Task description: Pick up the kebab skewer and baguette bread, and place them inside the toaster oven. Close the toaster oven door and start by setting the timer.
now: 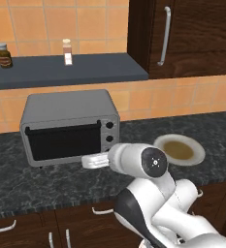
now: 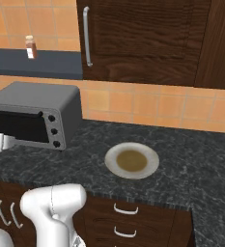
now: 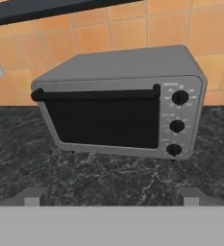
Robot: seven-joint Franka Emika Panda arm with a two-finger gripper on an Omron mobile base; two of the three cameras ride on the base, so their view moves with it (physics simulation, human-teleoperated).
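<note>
Progress is judged to be late in the task, though not all of it can be checked. The toaster oven stands on the dark stone counter against the tiled wall, and the toaster oven door is seen shut, its dark bar handle lying along the top edge. The kebab skewer and baguette bread are not made out anywhere on the counter; the plate to the right of the oven is bare apart from a brownish centre. They are presumably inside — but the glass is too dark for that to be confirmed.

The gripper is held in front of the oven, apart from it, with its jaws spread wide and nothing between them; the two fingertips are seen far apart at the bottom of the hand view. It is aimed roughly at the middle of the door rather than at the three black knobs on the right side.

What is left, as far as can be told, is the timer: a knob is yet to be reached and turned — which one serves as the timer cannot be read from the markings.
</note>
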